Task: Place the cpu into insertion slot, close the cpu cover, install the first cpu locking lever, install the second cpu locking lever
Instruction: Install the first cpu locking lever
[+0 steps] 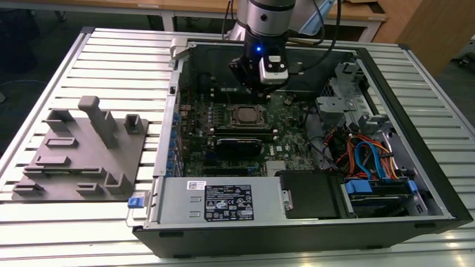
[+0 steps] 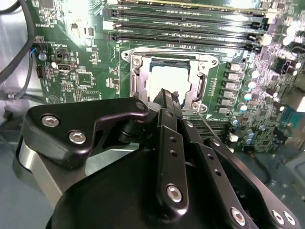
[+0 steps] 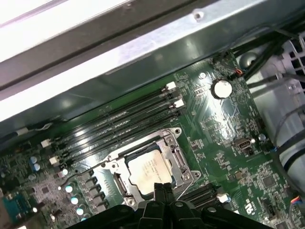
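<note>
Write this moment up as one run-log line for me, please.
tool: shut, tip over cpu cover edge | cpu: seated flat | cpu cover: down around cpu

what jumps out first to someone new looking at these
The open black computer case lies on the slatted metal table, its green motherboard exposed. The arm's black tool hangs over the seated silvery-grey square cpu. A grey tray lies at the exterior view's left.

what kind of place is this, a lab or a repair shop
Probably a robotics lab bench, not a shop: an open computer case lies on a slatted metal table beside a grey fixture block, and a robot gripper hangs near the cpu on the motherboard.
</note>
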`<state>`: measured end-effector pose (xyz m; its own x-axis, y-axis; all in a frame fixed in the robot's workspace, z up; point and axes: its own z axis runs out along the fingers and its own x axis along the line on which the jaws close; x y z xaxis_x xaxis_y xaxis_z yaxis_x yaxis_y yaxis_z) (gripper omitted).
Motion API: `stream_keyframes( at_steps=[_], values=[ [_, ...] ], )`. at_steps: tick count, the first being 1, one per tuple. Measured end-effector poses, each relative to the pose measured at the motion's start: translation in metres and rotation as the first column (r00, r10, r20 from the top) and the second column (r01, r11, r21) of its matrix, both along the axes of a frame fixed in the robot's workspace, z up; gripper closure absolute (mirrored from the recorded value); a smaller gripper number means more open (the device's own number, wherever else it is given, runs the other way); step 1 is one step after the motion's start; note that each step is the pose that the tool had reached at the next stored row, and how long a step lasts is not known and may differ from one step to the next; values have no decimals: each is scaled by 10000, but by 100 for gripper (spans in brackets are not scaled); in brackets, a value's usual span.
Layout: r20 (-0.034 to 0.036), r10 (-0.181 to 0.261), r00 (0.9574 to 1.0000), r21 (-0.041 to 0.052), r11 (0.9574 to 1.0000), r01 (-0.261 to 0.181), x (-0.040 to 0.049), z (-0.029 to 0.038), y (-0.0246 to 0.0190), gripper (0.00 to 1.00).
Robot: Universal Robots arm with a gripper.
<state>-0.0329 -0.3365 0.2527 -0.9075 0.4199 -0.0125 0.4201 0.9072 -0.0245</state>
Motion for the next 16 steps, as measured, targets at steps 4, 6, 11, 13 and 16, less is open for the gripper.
stream_keyframes(
  at_steps=[4, 6, 11, 13, 16],
  values=[
    [0, 692, 9976, 0, 9976, -692, 0, 0, 0, 90],
    [0, 1057, 9944, 0, 9944, -1057, 0, 0, 0, 90],
    [0, 1934, 9811, 0, 9811, -1934, 0, 0, 0, 90],
    [0, 2286, 9735, 0, 9735, -2286, 0, 0, 0, 90],
    [0, 2802, 9599, 0, 9599, -2802, 0, -1, 0, 90]
  ],
)
